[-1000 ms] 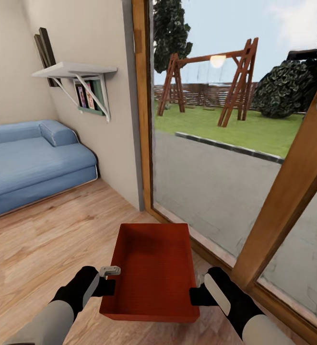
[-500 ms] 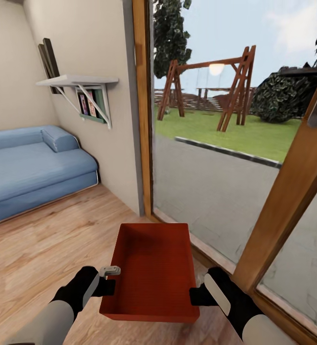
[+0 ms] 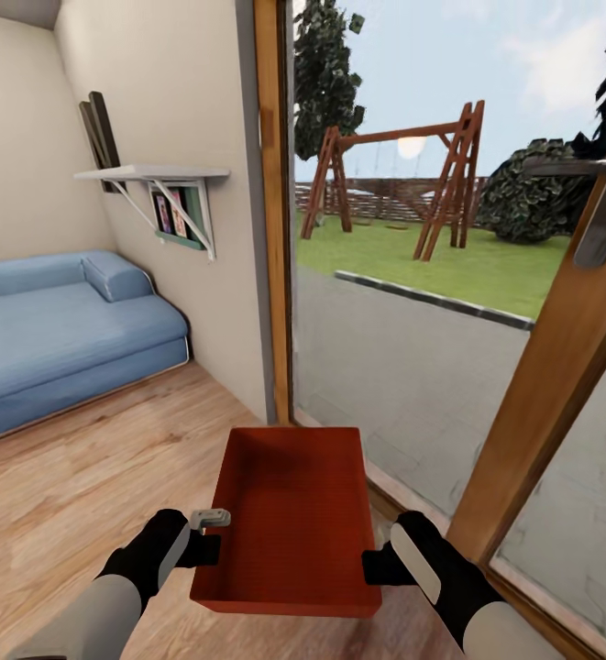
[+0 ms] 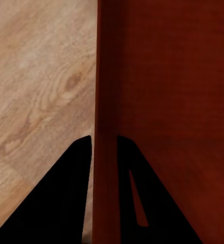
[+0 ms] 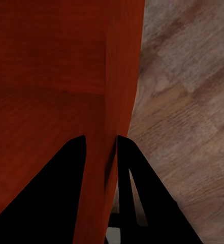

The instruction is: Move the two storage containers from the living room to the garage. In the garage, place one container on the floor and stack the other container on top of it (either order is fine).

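- The wood-plank floor (image 3: 92,467) is stretching across the living room under everything, pale and grained.
- The glass door (image 3: 403,302) in its wood frame (image 3: 273,211) is standing along the right side, looking out on a lawn with a wooden swing set (image 3: 394,174).
- The blue sofa (image 3: 64,330) is sitting against the beige wall at the far left, well apart from the robot.
- A white wall shelf (image 3: 156,174) is hanging above the sofa's end, with a few books tucked beneath it.
- The red-orange container (image 3: 289,513) is being carried in front of the robot, held up over the floor near the base of the glass door, its open top facing up and nothing lying inside.
- The left gripper (image 3: 213,546) is pinching the container's left wall; in the left wrist view its two fingers (image 4: 71,203) are sitting one on each side of that thin wall (image 4: 105,122).
- The right gripper (image 3: 369,566) is clamping the opposite wall the same way, narrow, with one finger (image 5: 56,198) inside the container and the other outside over the floor.
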`<state>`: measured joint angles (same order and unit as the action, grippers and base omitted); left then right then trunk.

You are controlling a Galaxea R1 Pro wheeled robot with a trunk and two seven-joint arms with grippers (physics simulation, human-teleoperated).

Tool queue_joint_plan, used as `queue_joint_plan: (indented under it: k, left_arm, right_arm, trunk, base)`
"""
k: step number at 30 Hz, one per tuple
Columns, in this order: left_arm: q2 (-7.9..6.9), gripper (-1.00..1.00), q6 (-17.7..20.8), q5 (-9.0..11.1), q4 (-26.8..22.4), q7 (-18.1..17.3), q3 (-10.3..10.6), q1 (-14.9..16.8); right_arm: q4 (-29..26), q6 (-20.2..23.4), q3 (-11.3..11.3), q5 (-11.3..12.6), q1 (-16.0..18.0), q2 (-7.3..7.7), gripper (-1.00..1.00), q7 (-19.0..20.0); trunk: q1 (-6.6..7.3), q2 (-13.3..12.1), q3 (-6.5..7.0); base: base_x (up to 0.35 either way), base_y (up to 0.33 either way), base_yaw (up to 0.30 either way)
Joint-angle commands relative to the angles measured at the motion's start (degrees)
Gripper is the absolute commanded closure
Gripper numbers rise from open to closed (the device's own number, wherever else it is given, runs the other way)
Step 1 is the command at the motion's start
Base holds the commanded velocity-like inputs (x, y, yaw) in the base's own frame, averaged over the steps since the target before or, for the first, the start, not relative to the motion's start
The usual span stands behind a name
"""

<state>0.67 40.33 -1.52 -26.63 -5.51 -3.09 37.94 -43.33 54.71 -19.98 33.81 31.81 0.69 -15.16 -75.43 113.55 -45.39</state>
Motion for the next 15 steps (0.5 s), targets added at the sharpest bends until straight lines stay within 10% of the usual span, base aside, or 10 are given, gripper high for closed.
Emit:
queue_joint_plan:
  k: [1, 15]
  left_arm:
    - [0.03, 1.00, 0.3, -0.7, -0.2, 0.0, -0.3, 0.0]
    - [0.03, 1.00, 0.3, -0.8, -0.2, 0.0, -0.3, 0.0]
  right_arm:
    - [0.0, 0.7, -0.3, -2.2, 0.0, 0.10, 1.00, -0.7]
    - [0.0, 0.7, -0.3, -2.2, 0.0, 0.10, 1.00, -0.7]
  trunk:
    - [0.23, -0.4, 0.22]
    - [3.31, -6.0, 3.98]
  base:
    - [0.000, 0.000, 0.000]
    - [0.000, 0.000, 0.000]
